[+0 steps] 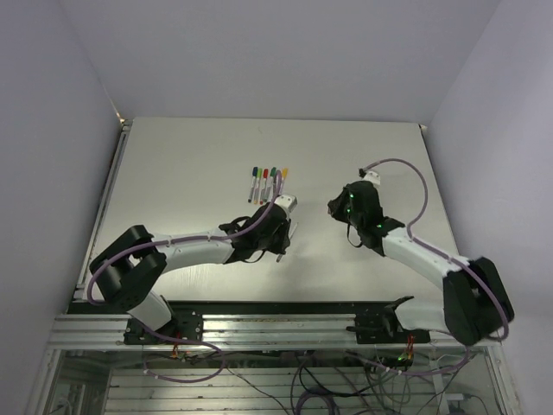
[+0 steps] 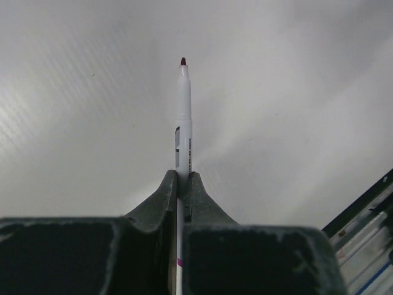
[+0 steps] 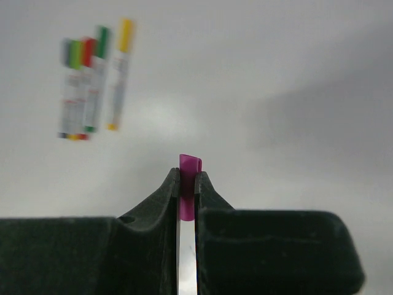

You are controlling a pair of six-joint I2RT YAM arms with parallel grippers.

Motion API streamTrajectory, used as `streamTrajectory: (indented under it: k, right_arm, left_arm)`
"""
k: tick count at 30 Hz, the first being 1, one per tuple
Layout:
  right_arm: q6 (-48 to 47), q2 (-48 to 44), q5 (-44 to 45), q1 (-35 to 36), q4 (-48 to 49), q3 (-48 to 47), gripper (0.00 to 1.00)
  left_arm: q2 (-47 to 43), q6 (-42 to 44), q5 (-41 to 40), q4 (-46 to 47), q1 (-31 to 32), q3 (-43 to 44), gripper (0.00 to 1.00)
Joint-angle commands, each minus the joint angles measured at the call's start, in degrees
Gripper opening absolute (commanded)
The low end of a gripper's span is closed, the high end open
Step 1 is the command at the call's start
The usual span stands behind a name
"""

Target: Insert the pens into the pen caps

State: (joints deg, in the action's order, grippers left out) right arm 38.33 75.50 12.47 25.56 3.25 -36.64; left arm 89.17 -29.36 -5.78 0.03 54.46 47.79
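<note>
Pinching a pen (image 2: 183,110) by its barrel, the left fingers (image 2: 167,192) hold it at a slant to their own axis, its tip forward. The right fingers (image 3: 207,192), pressed on the purple cap (image 3: 190,163), sit right of it in the top view, apart. Other pens (image 1: 268,183) lie upper-centre on the desk (image 1: 190,173).

The table (image 1: 190,164) has a flat, matt, off-white top. Plain pale walls enclose it on three sides: back wall (image 1: 276,52), left wall (image 1: 43,130), right wall (image 1: 510,130). An aluminium rail (image 1: 276,333) runs along the near edge. Loose cables (image 1: 302,380) hang below it. Lighting is soft and diffuse.
</note>
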Motion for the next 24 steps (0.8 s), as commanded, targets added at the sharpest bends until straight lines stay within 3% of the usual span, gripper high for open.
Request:
streamTrajectory:
  k: [1, 13, 24]
  right_arm:
    - [-0.94, -6.7, -4.19, -0.18, 11.28, 2.94, 0.0]
    - [0.56, -17.49, -8.84, -0.07, 35.82, 15.7, 0.0]
    - [3.52, -17.9, -12.96, -0.1, 52.17, 20.76, 0.0]
  left_arm:
    - [-2.72, 1.06, 3.65, 11.79, -0.25, -2.01, 0.07]
    - [-7.32, 1.98, 8.08, 31.94, -0.24, -8.07, 0.07]
    - [-7.61, 0.56, 11.81, 43.75, -0.23, -11.49, 0.07]
